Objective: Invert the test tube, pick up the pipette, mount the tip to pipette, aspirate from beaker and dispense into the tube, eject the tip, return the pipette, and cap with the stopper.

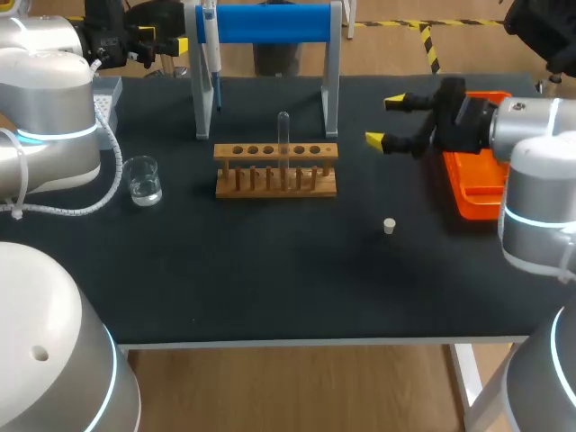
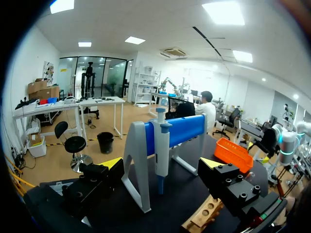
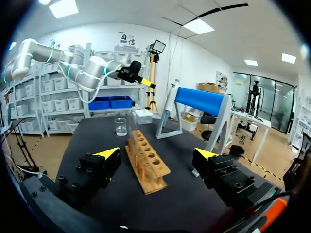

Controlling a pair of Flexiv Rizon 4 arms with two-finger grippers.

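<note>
One test tube (image 1: 283, 135) stands in wooden rack (image 1: 270, 192)

This is looking like a laboratory, set up as a robot test bench. A dark counter (image 1: 270, 279) is carrying wet-lab ware. A wooden rack (image 1: 275, 173) is standing near the middle, holding a clear test tube (image 1: 283, 135) upright in one of its holes. A small glass beaker (image 1: 143, 180) with a little clear liquid is sitting well apart from the rack. A pipette (image 1: 211, 63) is hanging on a grey stand with a blue crossbar (image 1: 270, 22) behind the rack. A small pale stopper (image 1: 390, 226) is lying alone on the counter, and an orange tray (image 1: 472, 193) is resting near its edge. The left arm (image 1: 54, 117) and the right arm (image 1: 535, 162), both grey, are flanking the bench.
</note>
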